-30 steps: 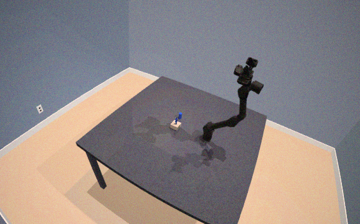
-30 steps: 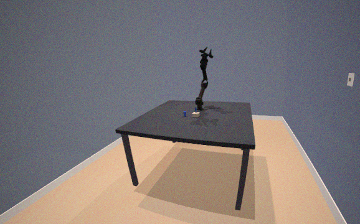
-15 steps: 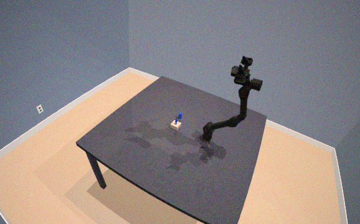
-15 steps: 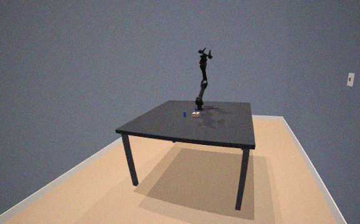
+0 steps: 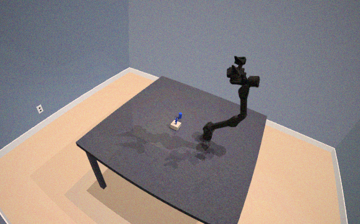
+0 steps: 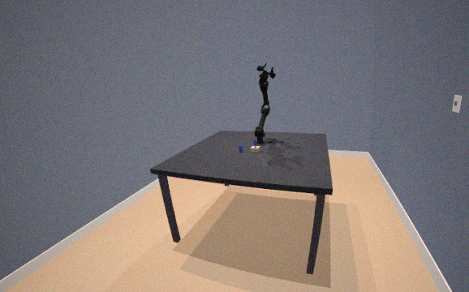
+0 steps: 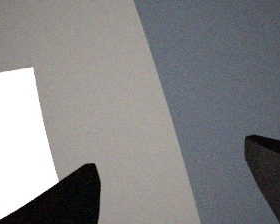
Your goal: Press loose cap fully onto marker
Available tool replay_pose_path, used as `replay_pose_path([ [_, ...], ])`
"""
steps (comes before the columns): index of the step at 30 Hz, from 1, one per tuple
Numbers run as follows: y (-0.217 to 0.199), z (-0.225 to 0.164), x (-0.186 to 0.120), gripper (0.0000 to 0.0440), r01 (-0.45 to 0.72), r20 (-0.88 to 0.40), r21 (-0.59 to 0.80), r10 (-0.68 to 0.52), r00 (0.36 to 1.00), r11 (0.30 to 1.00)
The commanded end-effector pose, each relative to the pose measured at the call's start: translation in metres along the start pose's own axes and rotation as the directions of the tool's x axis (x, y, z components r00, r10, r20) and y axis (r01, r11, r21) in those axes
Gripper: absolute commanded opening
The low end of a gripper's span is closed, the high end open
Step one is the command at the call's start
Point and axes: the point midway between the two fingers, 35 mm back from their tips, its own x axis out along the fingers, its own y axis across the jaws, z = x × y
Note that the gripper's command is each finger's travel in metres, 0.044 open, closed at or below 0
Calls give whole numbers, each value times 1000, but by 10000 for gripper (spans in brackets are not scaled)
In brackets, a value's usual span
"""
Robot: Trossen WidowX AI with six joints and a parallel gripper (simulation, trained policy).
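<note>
Fingers point(image 5: 240, 63) point(image 6: 267, 70) spread, nothing between them, high above the tabletop point(image 5: 155, 102) point(image 6: 218, 162); marker point(image 5: 176, 121) point(image 6: 255, 143) upright in the holder block point(image 5: 175, 127) point(image 6: 255, 149). The blue cap point(image 5: 180, 115) point(image 6: 241, 148) stands apart, near the block.

Below the gripper we saw a dark table point(image 5: 180, 174) point(image 6: 243, 168) on a tan floor point(image 5: 279, 162) point(image 6: 137, 219). Beyond the gripper rose blue-grey walls point(image 5: 198, 37) point(image 6: 117, 81) point(image 7: 221, 75).

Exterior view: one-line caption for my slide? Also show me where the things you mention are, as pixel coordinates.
Open gripper point(image 6: 268, 70) raised high above the table point(image 6: 202, 162), blue cap point(image 6: 241, 148) standing beside the holder block point(image 6: 255, 149).
</note>
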Motion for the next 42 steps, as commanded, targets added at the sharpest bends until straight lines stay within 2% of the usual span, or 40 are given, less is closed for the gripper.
replay_pose_path([
  [1, -1, 16, 0, 308, 17, 52, 38, -19, 998, 999],
  [21, -14, 79, -5, 311, 68, 243, 243, -129, 961, 968],
  [42, -35, 141, -17, 315, 73, 399, 449, -273, 875, 891],
])
